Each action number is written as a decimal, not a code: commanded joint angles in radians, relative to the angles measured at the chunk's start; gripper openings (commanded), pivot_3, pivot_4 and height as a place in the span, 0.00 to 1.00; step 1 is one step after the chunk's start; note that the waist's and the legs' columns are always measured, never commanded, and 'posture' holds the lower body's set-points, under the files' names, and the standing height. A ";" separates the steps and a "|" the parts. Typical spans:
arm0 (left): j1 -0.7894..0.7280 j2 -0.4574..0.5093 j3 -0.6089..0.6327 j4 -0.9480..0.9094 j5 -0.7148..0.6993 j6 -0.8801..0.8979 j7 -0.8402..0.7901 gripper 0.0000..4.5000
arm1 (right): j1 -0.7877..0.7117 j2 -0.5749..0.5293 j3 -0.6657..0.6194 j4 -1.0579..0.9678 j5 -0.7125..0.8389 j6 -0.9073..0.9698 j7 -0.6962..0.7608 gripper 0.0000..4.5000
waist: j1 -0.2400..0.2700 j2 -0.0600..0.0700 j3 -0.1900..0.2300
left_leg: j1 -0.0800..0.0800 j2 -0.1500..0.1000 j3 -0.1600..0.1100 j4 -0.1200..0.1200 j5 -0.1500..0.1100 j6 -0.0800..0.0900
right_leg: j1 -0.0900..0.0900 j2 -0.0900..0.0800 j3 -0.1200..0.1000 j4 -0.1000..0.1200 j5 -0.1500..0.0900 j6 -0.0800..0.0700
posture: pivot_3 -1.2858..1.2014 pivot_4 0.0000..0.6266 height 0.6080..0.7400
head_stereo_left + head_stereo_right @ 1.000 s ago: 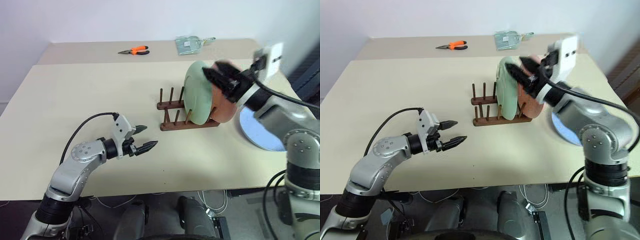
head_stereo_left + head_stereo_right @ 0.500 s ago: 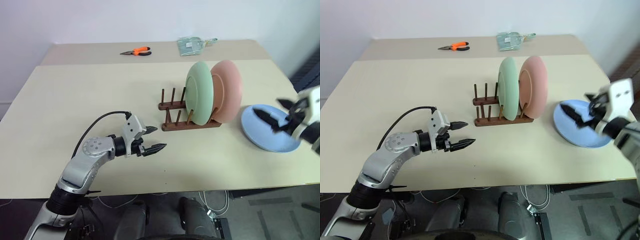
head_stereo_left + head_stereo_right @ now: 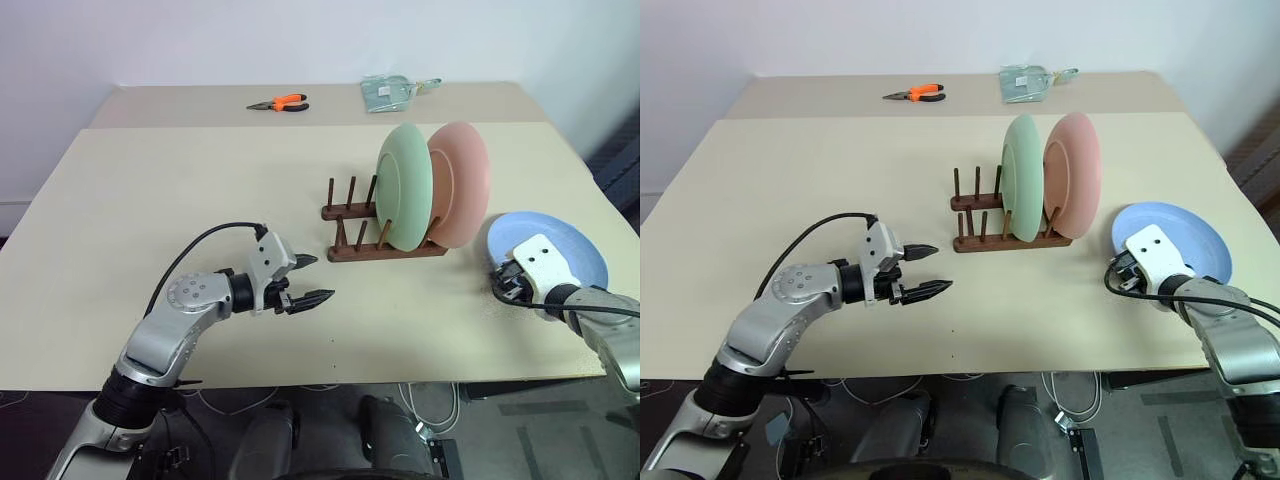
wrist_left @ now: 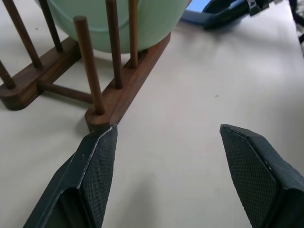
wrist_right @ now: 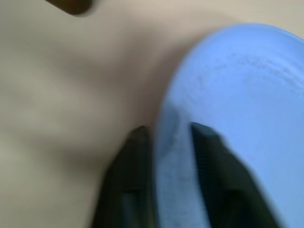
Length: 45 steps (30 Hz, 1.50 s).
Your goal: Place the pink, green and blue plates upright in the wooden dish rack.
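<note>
Head views: the rack (image 3: 385, 232) sits mid-table, long axis running left to right; the green plate (image 3: 404, 187) and pink plate (image 3: 462, 184) stand upright at its right end; the blue plate (image 3: 560, 245) lies flat to the right, the right gripper (image 3: 506, 285) at its near-left rim; the left gripper (image 3: 308, 280), open and empty, points at the rack.

Left wrist view: bare pegs (image 4: 89, 64) up close.

Right wrist view: fingers (image 5: 135, 156) straddle the blue rim.
</note>
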 commanded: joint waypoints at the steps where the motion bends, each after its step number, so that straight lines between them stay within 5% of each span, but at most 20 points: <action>1: 0.002 -0.002 0.009 -0.043 0.002 -0.015 0.002 0.79 | -0.043 -0.001 -0.051 -0.023 -0.039 -0.009 -0.021 0.01 | -0.003 0.000 0.000 | 0.000 0.000 0.000 0.000 0.000 0.000 | 0.000 0.000 0.000 0.000 0.000 0.000 | 0.52 0.24 1.00; 6: 0.003 -0.001 0.015 -0.034 0.003 -0.020 -0.001 0.79 | -0.229 -0.006 -0.161 -0.038 -0.076 -0.106 -0.110 0.01 | -0.007 0.004 0.002 | 0.000 0.000 0.001 0.000 0.000 0.000 | -0.001 0.000 0.000 0.001 0.000 0.000 | 0.52 0.24 1.00; 9: 0.005 0.001 0.021 -0.023 0.004 -0.026 -0.003 0.79 | -0.411 0.043 -0.246 -0.079 0.050 -0.112 -0.103 0.01 | -0.008 0.005 0.002 | 0.001 0.000 0.002 -0.001 0.000 0.000 | -0.001 0.001 0.001 0.001 0.000 0.000 | 0.52 0.24 1.00; 13: 0.006 0.006 0.032 -0.007 0.007 -0.035 -0.001 0.79 | -0.645 0.143 -0.340 -0.166 0.332 -0.017 -0.064 0.01 | -0.007 0.004 0.002 | 0.001 0.001 -0.001 -0.002 0.000 0.000 | -0.001 0.002 -0.001 0.000 0.003 0.000 | 0.52 0.24 1.00; 16: 0.013 0.012 0.052 0.006 0.007 -0.042 0.005 0.79 | -0.764 0.234 -0.365 -0.255 0.711 0.157 -0.076 0.01 | -0.003 0.002 0.002 | 0.000 0.001 -0.002 -0.002 0.000 0.000 | 0.000 0.002 -0.001 0.000 0.004 -0.001 | 0.52 0.24 1.00; 19: 0.032 0.030 0.088 0.022 0.009 -0.055 0.008 0.79 | -0.846 0.420 -0.314 -0.274 1.090 0.238 -0.284 0.01 | -0.008 0.003 0.001 | 0.001 0.001 -0.004 -0.002 0.000 0.000 | 0.000 0.001 0.000 0.001 0.003 -0.004 | 0.52 0.24 1.00; 23: 0.051 0.028 0.147 0.057 -0.004 -0.096 0.010 0.79 | -0.841 0.574 -0.226 -0.237 1.302 0.246 -0.552 0.01 | -0.008 0.003 0.001 | 0.001 0.001 -0.006 -0.002 0.000 0.000 | -0.001 0.002 0.000 0.002 0.003 -0.004 | 0.52 0.24 1.00; 26: 0.071 0.026 0.179 0.074 -0.011 -0.118 0.006 0.79 | -0.808 0.615 -0.159 -0.223 1.355 0.257 -0.684 0.01 | -0.004 0.003 0.001 | 0.000 0.001 -0.006 -0.002 0.000 0.000 | -0.003 0.002 0.000 0.002 0.003 -0.004 | 0.52 0.24 1.00; 40: 0.124 0.036 0.224 0.074 -0.014 -0.145 -0.006 0.79 | -0.652 0.627 -0.045 -0.223 1.426 0.241 -0.879 0.01 | -0.015 0.003 0.001 | -0.002 0.001 -0.002 -0.003 0.001 -0.001 | -0.008 0.003 0.000 0.004 0.005 -0.003 | 0.52 0.24 1.00; 45: 0.121 0.031 0.214 0.070 -0.011 -0.143 -0.003 0.79 | -0.673 0.591 -0.030 -0.220 1.302 0.219 -0.831 0.43 | -0.027 0.003 0.001 | -0.002 0.001 -0.002 -0.003 0.001 0.000 | -0.008 0.003 0.000 0.004 0.005 -0.003 | 0.52 0.24 1.00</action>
